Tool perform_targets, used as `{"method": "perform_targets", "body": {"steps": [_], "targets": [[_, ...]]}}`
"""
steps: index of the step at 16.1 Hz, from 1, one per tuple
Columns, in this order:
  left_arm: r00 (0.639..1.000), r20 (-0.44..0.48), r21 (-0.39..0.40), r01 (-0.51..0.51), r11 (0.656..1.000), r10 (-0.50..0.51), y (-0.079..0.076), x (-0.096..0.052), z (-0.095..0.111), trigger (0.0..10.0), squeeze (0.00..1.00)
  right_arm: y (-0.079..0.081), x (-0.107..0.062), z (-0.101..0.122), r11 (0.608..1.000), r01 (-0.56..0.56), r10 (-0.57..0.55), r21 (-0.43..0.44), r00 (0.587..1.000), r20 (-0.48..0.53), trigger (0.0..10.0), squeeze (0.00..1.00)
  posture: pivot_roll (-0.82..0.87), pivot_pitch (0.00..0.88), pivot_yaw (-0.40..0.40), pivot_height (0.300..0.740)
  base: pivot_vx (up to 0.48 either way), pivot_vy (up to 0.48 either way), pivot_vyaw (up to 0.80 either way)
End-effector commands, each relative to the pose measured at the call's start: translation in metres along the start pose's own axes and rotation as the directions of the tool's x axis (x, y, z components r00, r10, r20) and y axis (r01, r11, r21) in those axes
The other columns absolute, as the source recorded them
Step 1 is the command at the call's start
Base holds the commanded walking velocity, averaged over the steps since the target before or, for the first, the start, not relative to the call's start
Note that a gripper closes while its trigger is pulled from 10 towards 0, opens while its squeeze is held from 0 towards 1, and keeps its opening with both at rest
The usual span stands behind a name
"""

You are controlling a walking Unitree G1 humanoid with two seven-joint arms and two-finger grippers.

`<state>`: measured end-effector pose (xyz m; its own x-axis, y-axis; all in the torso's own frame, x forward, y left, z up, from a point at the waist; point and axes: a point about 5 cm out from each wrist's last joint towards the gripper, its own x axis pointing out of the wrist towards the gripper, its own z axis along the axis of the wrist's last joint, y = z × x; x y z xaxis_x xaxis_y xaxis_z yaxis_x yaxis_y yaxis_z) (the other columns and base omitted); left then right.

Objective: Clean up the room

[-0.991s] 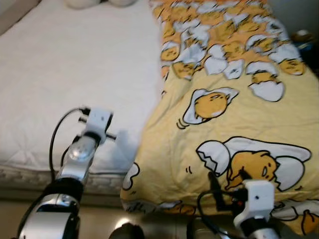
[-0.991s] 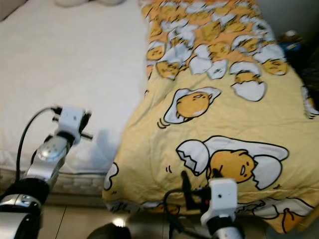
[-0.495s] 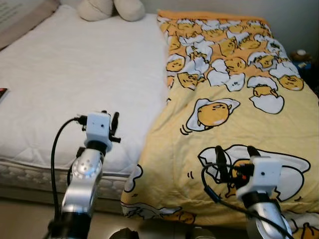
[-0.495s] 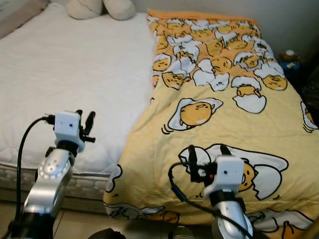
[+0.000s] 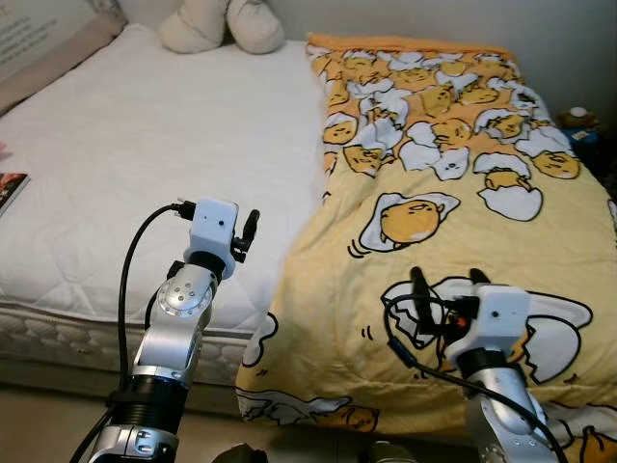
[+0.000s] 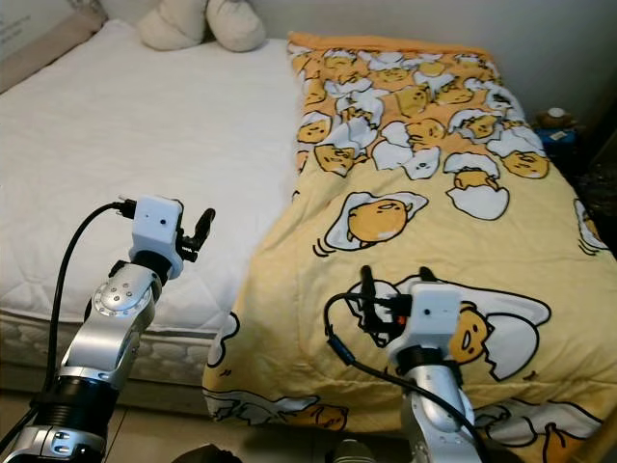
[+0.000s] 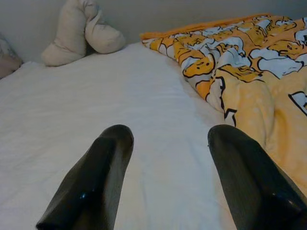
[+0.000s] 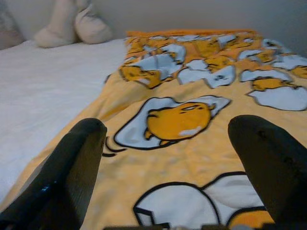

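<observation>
You are looking down at a bed [image 5: 116, 183] with a white sheet on its left half and a yellow blanket [image 5: 453, 193] printed with egg cartoons on its right half, running from the far end to the near edge and hanging over it. A cream stuffed toy [image 5: 222, 21] sits at the far end of the white sheet, touching the wall.

The head views give you things the wrist views do not: the corner of a book [image 5: 10, 188] lying at the left edge of the sheet, a small dark object [image 5: 578, 118] on the floor past the blanket's right edge, and both silver arms with their cables.

The left wrist view shows you the left pincer [image 7: 170, 158] spread wide, with nothing between its fingers [image 7: 103, 163], hovering over bare white sheet. The blanket's left edge lies just to its right, and the stuffed toy [image 7: 79, 31] is well beyond it at the far end.

The right wrist view shows you the right pincer [image 8: 168, 158] also spread wide and holding nothing, raised over the near part of the blanket [image 8: 192, 120]. An egg figure on the fabric lies straight ahead between its fingers, and the white sheet runs along its left.

In the head view the left pincer [image 5: 249, 227] stands near the sheet's near edge, and the right pincer [image 5: 445, 289] stands over the near right part of the blanket.
</observation>
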<state>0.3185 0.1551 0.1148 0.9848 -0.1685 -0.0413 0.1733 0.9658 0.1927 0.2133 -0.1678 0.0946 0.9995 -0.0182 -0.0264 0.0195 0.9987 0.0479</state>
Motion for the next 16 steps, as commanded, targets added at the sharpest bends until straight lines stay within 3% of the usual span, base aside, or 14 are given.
{"method": "perform_targets", "body": {"steps": [1,3,6,12,13,14,16], "targets": [[1.000,-0.020,-0.025,-0.017,1.000,0.017,0.000,-0.001,-0.004,10.0,1.00,-0.006,0.001,0.001,0.999,0.048,-0.048,0.019,0.999,0.011,10.0,0.00,-0.18,0.000,0.043,0.714,0.000,0.000,0.00],[0.999,-0.036,-0.089,-0.036,0.995,0.033,-0.004,-0.003,-0.008,10.0,1.00,-0.009,0.000,-0.002,0.997,0.070,-0.071,0.027,0.997,0.008,10.0,0.00,-0.18,0.000,0.044,0.714,0.000,0.000,0.00],[0.997,-0.069,-0.105,-0.035,0.994,0.028,-0.014,-0.006,-0.016,10.0,1.00,-0.009,0.002,-0.004,0.997,0.077,-0.077,0.026,0.997,0.007,10.0,0.00,-0.18,0.000,0.045,0.714,0.000,0.000,0.00],[0.998,-0.067,-0.067,0.001,0.998,-0.005,-0.015,-0.003,-0.014,10.0,1.00,-0.003,0.007,-0.006,0.999,0.043,-0.043,0.018,0.999,0.014,10.0,0.00,-0.16,0.000,0.050,0.714,0.000,0.000,0.00],[0.998,-0.068,-0.048,0.012,0.999,-0.016,-0.016,-0.002,-0.014,10.0,0.87,-0.001,0.007,-0.007,0.999,0.031,-0.031,0.007,0.999,0.016,10.0,0.00,-0.16,0.000,0.049,0.714,0.000,0.000,0.00],[0.998,-0.061,-0.023,0.027,0.999,-0.029,-0.018,-0.001,-0.012,10.0,0.00,-0.001,0.007,-0.007,1.000,0.028,-0.028,0.003,0.999,0.017,10.0,0.00,-0.16,0.000,0.050,0.714,0.000,0.000,0.00],[0.997,-0.052,-0.036,0.052,0.998,-0.054,-0.023,0.003,-0.010,10.0,0.00,-0.003,0.005,-0.008,0.999,0.044,-0.044,0.004,0.999,0.018,10.0,0.00,-0.17,0.000,0.049,0.714,0.000,0.000,0.00]]}}
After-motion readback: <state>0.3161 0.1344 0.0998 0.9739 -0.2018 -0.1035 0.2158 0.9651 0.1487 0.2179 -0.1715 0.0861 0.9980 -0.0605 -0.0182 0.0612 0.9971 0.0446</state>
